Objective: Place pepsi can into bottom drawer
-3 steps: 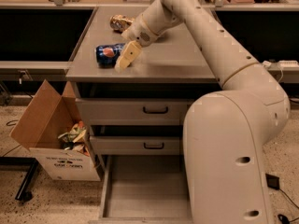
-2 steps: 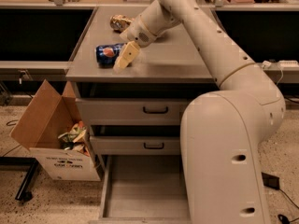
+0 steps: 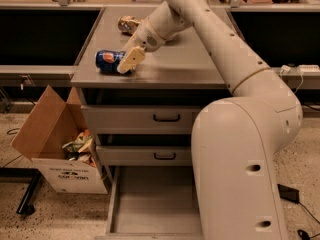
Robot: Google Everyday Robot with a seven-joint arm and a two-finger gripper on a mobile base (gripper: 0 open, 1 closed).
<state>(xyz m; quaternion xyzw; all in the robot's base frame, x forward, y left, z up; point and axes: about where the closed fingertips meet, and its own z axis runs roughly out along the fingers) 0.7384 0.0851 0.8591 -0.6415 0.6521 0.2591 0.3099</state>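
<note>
The pepsi can (image 3: 108, 60), dark blue with a round logo, lies on its side near the front left of the grey cabinet top (image 3: 170, 64). My gripper (image 3: 131, 60) is down at the can's right end and overlaps it. The bottom drawer (image 3: 150, 204) is pulled out at floor level, and its plain grey floor shows. My arm's large cream base (image 3: 240, 174) covers the drawer's right part.
A tan-and-brown can lies at the back of the cabinet top, behind the gripper. The two upper drawers (image 3: 166, 118) with black handles are shut. An open cardboard box (image 3: 60, 149) with rubbish stands on the floor to the left.
My gripper has shifted slightly to the left at the can's right end. The can sits a little further left. The drawers have not moved.
</note>
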